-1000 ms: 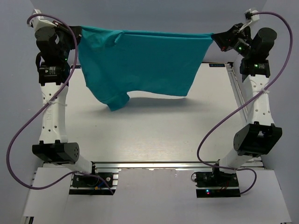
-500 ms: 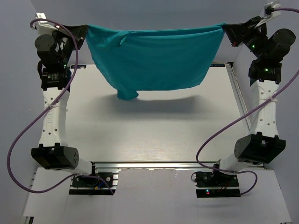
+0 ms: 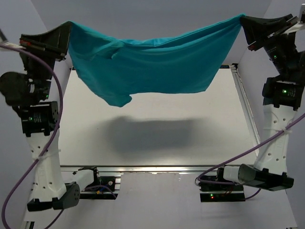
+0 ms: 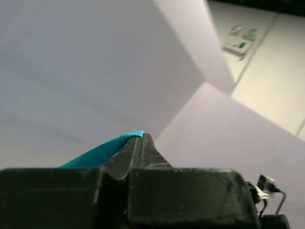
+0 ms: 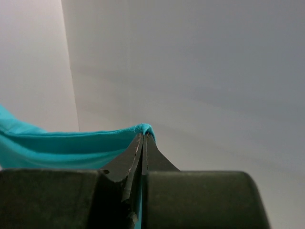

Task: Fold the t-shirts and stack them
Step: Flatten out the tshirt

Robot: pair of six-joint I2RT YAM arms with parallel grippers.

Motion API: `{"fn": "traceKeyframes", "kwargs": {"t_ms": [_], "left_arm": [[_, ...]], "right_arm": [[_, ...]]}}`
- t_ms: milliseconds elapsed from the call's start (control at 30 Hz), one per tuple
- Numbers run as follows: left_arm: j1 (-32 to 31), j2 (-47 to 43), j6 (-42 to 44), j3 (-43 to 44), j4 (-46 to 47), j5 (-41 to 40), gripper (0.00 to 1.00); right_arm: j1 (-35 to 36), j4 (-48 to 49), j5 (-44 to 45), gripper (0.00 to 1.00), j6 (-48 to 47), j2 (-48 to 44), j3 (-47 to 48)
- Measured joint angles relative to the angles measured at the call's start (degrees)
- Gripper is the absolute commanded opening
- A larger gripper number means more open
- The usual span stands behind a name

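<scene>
Spreading step: t-shirt (image 3: 152, 67) hangs stretched in mid-air above the desk (image 3: 157, 148), left fingers (image 3: 56, 39) and right fingers (image 3: 255, 27) each pinched tight on a top corner; next move probably lowering it flat, arms level.

Top ext cam: fixed, high + behind arm bases, looks down and fwd over whole table (image 3: 157, 143), wide. L wrist cam: close behind left gripper (image 4: 142, 139), tilted up at wall (image 4: 95, 71). R wrist cam: close behind right gripper (image 5: 144, 137), also faces wall. Shared w/ top: pinched t-shirt (image 3: 152, 67) corners.
</scene>
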Motion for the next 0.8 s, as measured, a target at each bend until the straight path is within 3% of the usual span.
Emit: {"fn": "traceKeyframes", "kwargs": {"t_ms": [300, 533, 700, 800], "left_arm": [[0.0, -4.3, -2.5, -2.1, -0.7, -3.0, 0.00], [0.0, -0.2, -4.2, -19.1, 1.0, -4.2, 0.00], [0.0, 9.7, -4.4, -34.0, 7.8, -3.5, 0.00], [0.0, 17.1, -4.1, -39.1, 11.0, -2.6, 0.00]], "right_arm": [[0.0, -0.2, 4.9, 0.00, 1.9, -4.2, -4.3], [0.9, -0.6, 7.2, 0.00, 2.3, -1.2, -19.8], [3.4, 1.9, 9.2, 0.00, 1.0, 3.5, -36.3], [4.7, 3.9, 9.6, 0.00, 0.1, 9.4, -41.5]]}}
